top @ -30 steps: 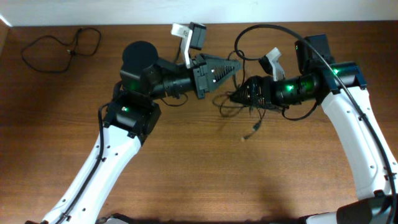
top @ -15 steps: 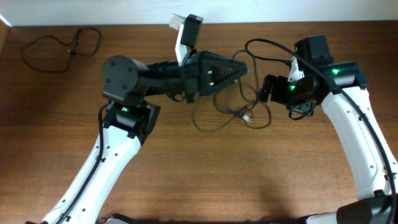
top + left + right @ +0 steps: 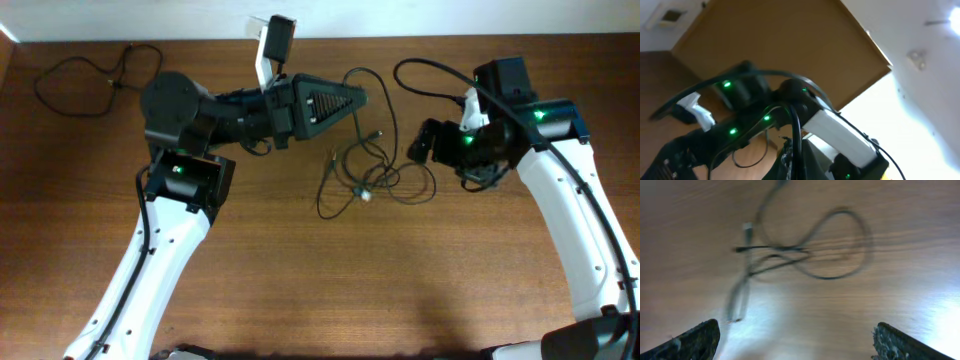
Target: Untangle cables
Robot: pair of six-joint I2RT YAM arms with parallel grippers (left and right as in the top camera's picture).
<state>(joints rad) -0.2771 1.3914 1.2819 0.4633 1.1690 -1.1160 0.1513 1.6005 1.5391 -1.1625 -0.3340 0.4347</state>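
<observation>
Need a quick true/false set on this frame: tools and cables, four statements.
1. The left tool is shut on a strand of the cables. True.
2. The right tool grips the cables. False: it is open and holds nothing; the cables lie on the table in front of it.
3. A second cable lies apart near the table's far left corner. True.
4. The cables hang over the table's edge. False: they lie mid-table, between the arms.
</observation>
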